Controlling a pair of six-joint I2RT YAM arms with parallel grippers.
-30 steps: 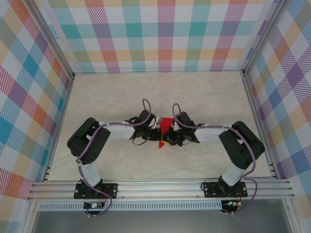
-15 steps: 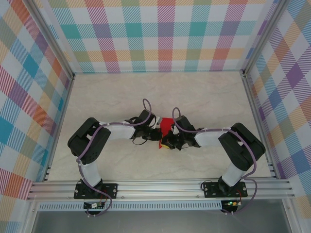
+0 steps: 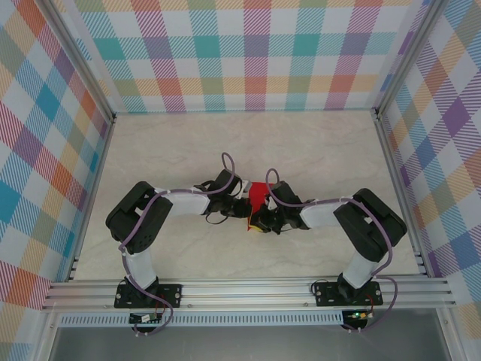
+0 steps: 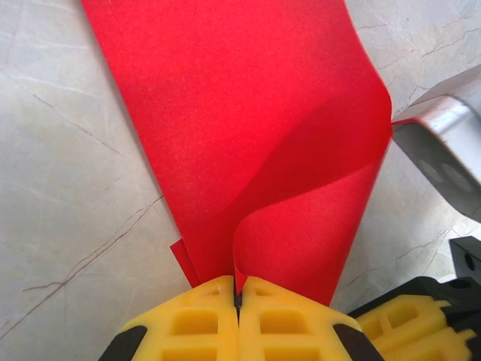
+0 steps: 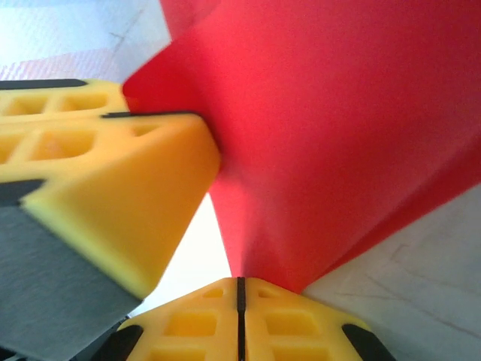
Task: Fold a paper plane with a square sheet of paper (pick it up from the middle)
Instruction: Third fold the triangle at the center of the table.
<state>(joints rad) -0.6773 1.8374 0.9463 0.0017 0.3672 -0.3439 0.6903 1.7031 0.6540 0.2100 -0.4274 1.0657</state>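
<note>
Far half of table (image 3: 316,143) open, strips along both sides passable, centre blocked by left arm (image 3: 184,203) and right arm (image 3: 323,216) meeting at red paper (image 3: 258,194), checked walls (image 3: 248,53) closing three sides

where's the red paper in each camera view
top external: thin bright red sheet of paper at centre, between the two wrists.
left wrist: upper middle, curled, bottom pinched by the left gripper.
right wrist: upper right, corner pinched by the right gripper.
shared landmark: the left gripper's yellow fingers, at the left in the right wrist view, bottom centre in its own.
</note>
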